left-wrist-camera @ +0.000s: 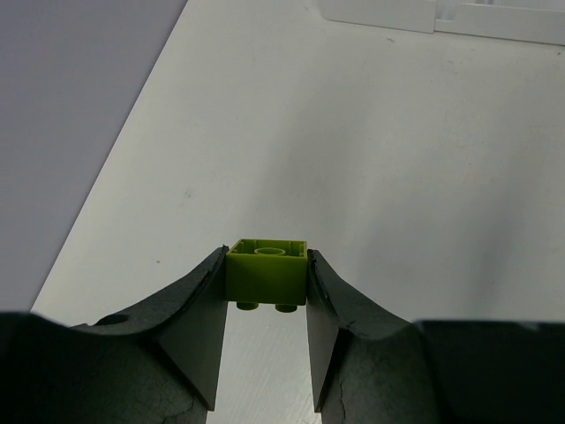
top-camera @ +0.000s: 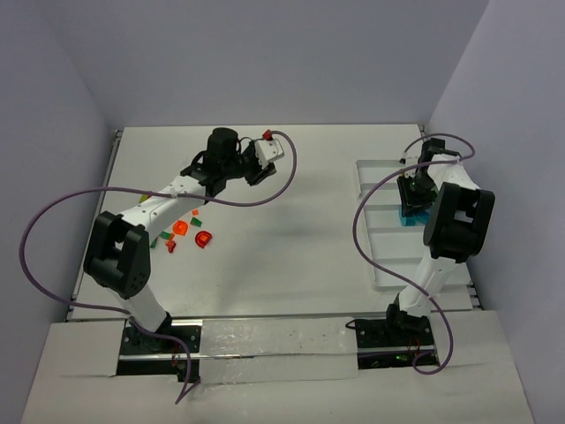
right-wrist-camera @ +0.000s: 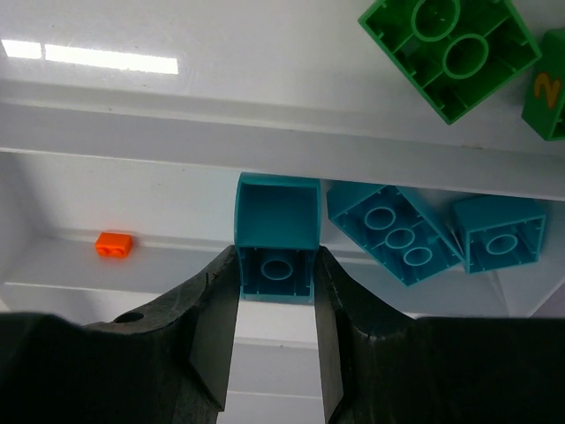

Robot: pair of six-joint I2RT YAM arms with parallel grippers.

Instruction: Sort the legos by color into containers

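Bright, even overhead light; soft shadows on the worktop [top-camera: 300,256]. Glare streak at ten o'clock on the tray [right-wrist-camera: 132,99]; foreground slightly blurred.

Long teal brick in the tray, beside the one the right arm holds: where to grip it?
Grip the long teal brick across its two long side walls, from above, jaws turned to its diagonal lie. Hollow side up, those walls stand flat and parallel; its ends are crowded by the held teal brick and a smaller teal brick. The divider behind may be tight.
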